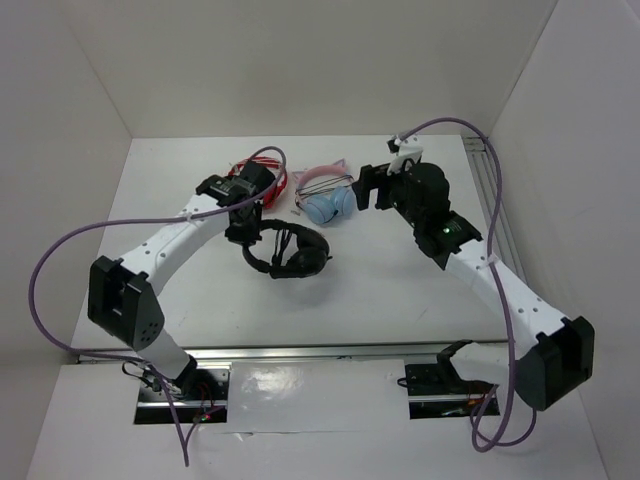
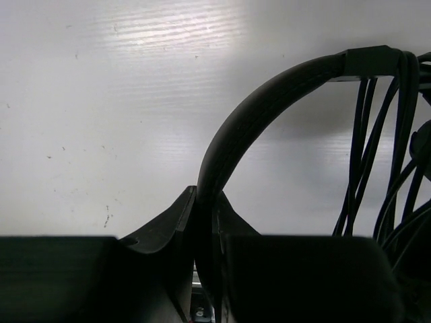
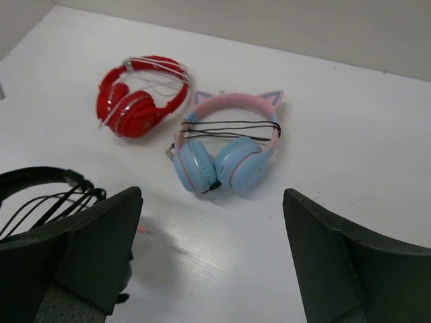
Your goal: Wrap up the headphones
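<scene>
The black headphones (image 1: 287, 250) are held up above the white table, left of centre, with the thin black cable (image 2: 360, 141) looped several times across the headband (image 2: 269, 94). My left gripper (image 1: 242, 228) is shut on the headband at its left end; in the left wrist view (image 2: 205, 198) the band runs between the two fingers. My right gripper (image 1: 372, 190) is open and empty, hovering right of the headset. In the right wrist view (image 3: 212, 202) its fingers stand wide apart, and the black headband with cable loops (image 3: 47, 192) shows at the left edge.
Red-and-white headphones (image 1: 262, 172) (image 3: 141, 97) and light-blue and pink cat-ear headphones (image 1: 328, 198) (image 3: 229, 151), both with cables wrapped round them, lie behind the black headset. White walls enclose the table at the back and on both sides.
</scene>
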{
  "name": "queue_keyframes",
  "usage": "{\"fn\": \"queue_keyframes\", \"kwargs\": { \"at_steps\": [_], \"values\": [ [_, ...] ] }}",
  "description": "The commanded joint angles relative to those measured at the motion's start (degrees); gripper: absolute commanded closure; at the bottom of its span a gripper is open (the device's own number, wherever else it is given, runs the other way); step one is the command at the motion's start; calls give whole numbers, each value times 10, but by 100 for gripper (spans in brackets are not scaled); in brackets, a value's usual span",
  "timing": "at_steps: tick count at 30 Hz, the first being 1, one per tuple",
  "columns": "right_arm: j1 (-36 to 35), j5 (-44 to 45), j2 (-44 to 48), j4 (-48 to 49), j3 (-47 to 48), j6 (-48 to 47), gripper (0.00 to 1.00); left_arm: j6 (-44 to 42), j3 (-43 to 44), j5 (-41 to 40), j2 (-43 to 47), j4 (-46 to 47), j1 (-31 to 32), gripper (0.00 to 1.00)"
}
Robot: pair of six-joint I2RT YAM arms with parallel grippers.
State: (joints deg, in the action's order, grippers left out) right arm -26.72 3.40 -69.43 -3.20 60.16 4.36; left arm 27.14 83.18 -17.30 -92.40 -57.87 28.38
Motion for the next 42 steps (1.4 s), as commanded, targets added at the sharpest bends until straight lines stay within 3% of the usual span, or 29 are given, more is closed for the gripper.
{"fn": "queue_keyframes", "kwargs": {
  "at_steps": [1,12,17,21,28,36,42],
  "values": [
    [-22,-11,35,8,-7,39,7,41,-23,13,47,51,-18,100],
    [-79,54,99,-48,-39,65,0,127,-154,-25,140,135,-47,100],
    [-91,121,118,-115,5,105,0,161,-193,-19,145,186,3,100],
    [-96,186,145,-185,53,133,0,207,-156,-26,73,180,56,100],
    [-96,217,168,-261,131,139,0,261,-58,-47,-64,219,161,100],
    [-96,236,180,-299,152,139,0,326,165,-77,-305,212,265,100],
    [-96,236,192,-327,174,139,0,336,296,-49,-430,232,301,100]
  ]
}}
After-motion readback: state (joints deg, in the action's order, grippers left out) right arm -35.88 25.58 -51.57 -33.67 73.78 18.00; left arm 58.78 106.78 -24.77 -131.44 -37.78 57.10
